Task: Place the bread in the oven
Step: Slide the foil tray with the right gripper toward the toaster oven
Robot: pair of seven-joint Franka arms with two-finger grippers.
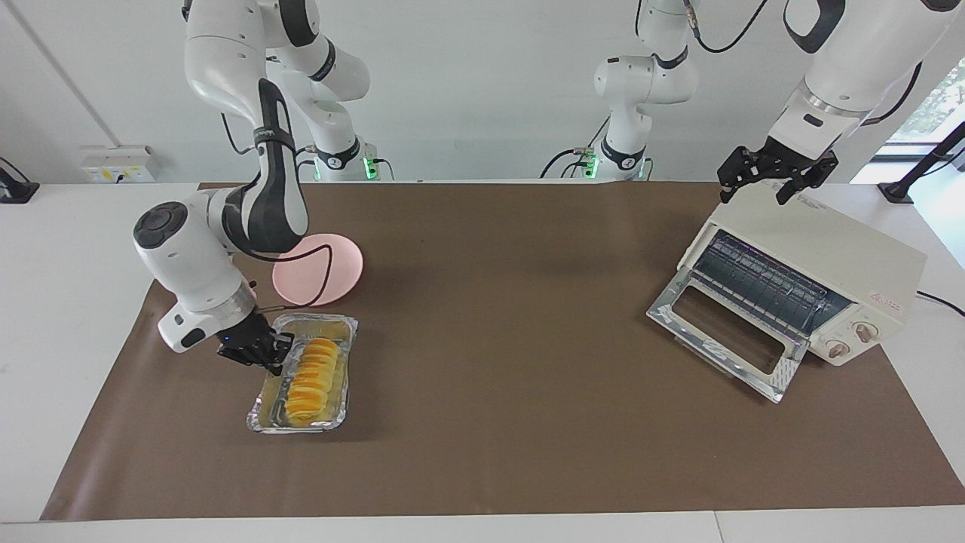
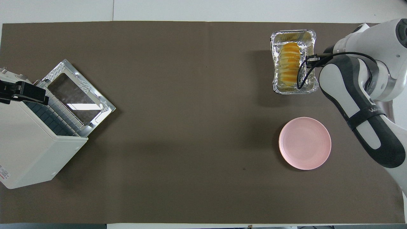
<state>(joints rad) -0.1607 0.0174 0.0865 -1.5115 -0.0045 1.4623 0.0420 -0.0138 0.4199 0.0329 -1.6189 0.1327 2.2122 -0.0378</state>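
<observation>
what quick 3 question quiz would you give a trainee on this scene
1. True or false: the cream-white toaster oven has its glass drop door open.
2. What does the right end effector grip? A) the yellow-orange ridged bread B) the silver foil tray rim C) the round pink plate
3. Fill in: the open left end effector waits over the ____.

Key: 1 true; 2 B; 3 oven

Bright, even light; soft shadows
</observation>
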